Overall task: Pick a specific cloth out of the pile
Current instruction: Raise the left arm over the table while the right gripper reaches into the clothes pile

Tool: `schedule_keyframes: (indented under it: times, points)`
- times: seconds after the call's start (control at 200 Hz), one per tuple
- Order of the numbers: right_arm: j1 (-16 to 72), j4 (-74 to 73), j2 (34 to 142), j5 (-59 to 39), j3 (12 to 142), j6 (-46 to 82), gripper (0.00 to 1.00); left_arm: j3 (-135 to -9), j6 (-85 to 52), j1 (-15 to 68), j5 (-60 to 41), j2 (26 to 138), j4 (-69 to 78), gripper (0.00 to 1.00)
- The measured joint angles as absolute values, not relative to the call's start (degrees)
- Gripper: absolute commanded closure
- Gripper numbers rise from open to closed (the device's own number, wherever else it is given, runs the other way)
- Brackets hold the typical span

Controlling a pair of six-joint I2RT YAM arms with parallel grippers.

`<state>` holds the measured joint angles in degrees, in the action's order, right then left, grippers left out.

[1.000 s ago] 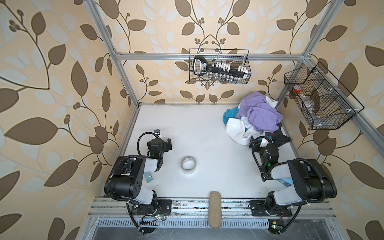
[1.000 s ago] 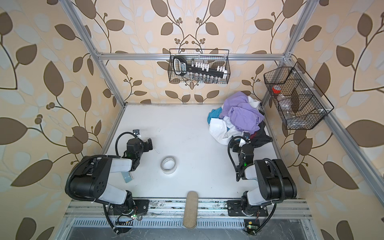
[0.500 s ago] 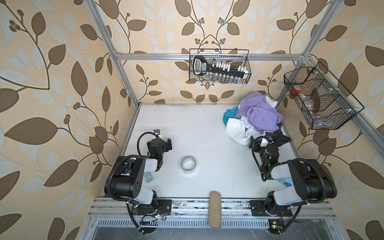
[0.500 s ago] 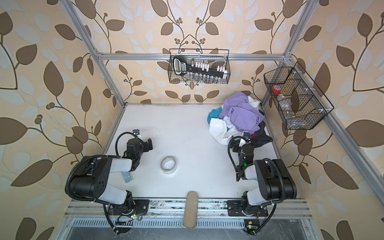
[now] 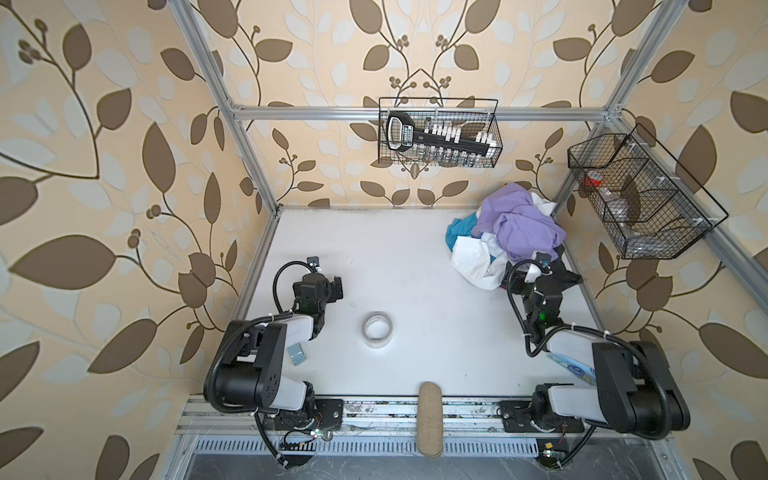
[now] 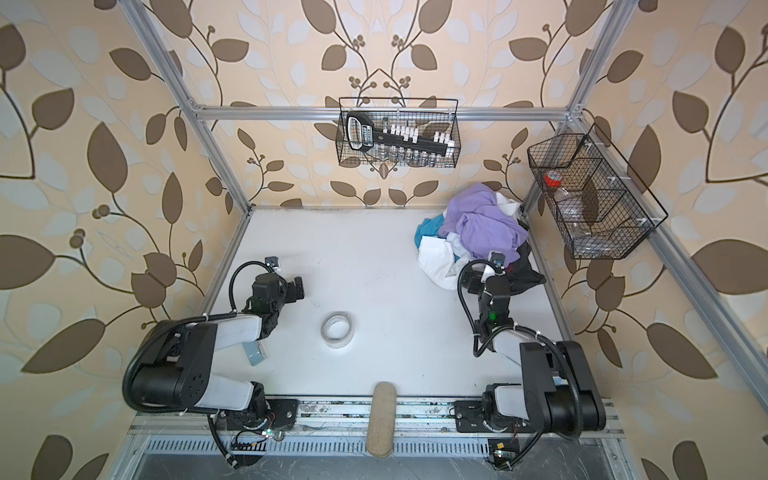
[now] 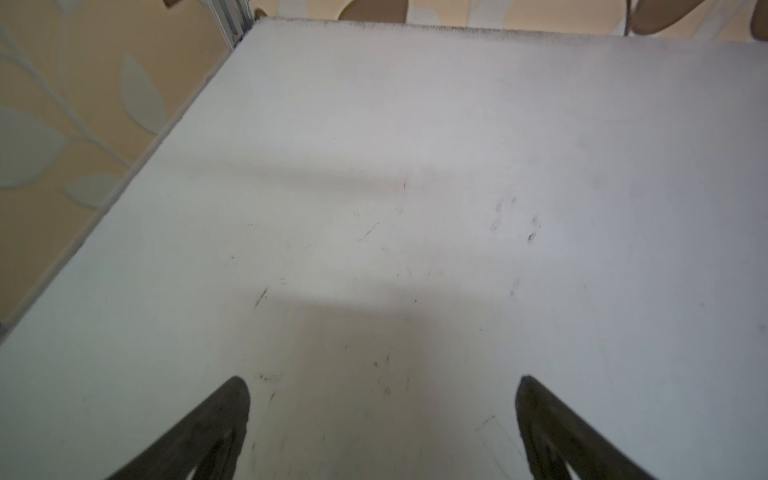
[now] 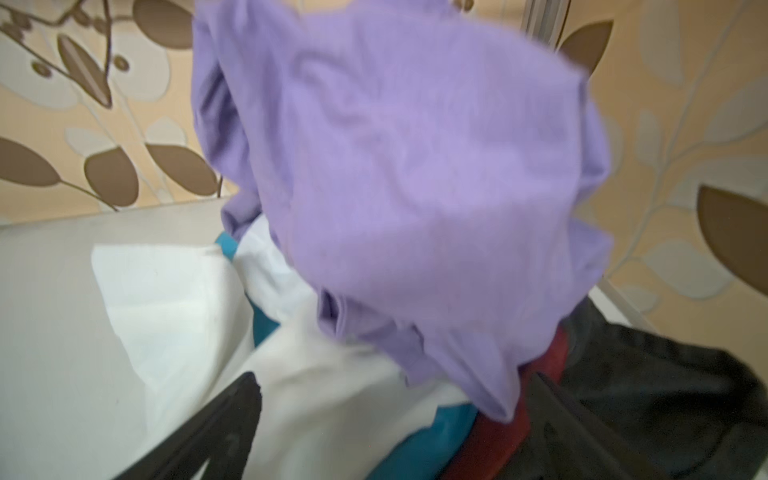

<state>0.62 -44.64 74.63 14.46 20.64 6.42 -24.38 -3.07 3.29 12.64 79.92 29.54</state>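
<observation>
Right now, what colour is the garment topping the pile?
The top garment is lavender-purple; the right wrist view shows it best.

Beige wallpaper (image 5: 124, 166) with brown and pale leaves covers the walls. An aluminium frame (image 5: 332, 111) borders the white table (image 5: 395, 249). One black wire basket (image 5: 436, 100) hangs above its far edge, and another wire basket (image 5: 648, 246) hangs beside its far right corner.

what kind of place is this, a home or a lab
Probably a robot test cell dressed as a room, not a home: an aluminium frame lines leaf wallpaper walls, and a left arm and right arm are mounted on a rail at a white table.
</observation>
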Motion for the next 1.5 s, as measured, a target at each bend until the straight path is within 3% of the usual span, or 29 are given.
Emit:
schedule_keyframes:
  times: [0.19, 0.43, 0.535, 0.77, 1.164, 1.444, 1.499]
  points:
    - [0.6, -22.1, 67.3, 13.5, 33.0, 8.0, 0.0, -30.7, -5.2, 3.3, 8.2, 62.5, 15.4, 0.01]
    - [0.6, 2.8, 64.8, 7.2, 48.2, 7.9, 0.0, -33.8, -6.3, 3.7, -13.5, 48.3, 2.2, 0.01]
    - [0.6, 8.7, 66.1, 3.0, 51.0, 7.9, 0.04, -33.8, -6.0, 5.7, -21.6, 48.2, -0.6, 0.01]
    - [0.6, 16.9, 73.9, -2.9, 52.9, 8.7, 0.27, -33.9, -3.4, 9.1, -35.9, 54.1, -4.9, 0.01]
    - [0.6, 18.6, 81.0, -5.7, 54.7, 11.8, 0.49, -34.0, -1.5, 9.1, -40.1, 55.3, -6.2, 0.01]
    - [0.8, 18.0, 86.6, -5.0, 55.6, 14.7, 0.51, -34.0, -1.1, 9.1, -40.6, 55.4, -6.2, 0.01]
    - [0.8, 17.6, 86.8, -4.9, 55.6, 15.2, 0.56, -34.0, -1.0, 9.1, -40.6, 55.4, -6.2, 0.01]
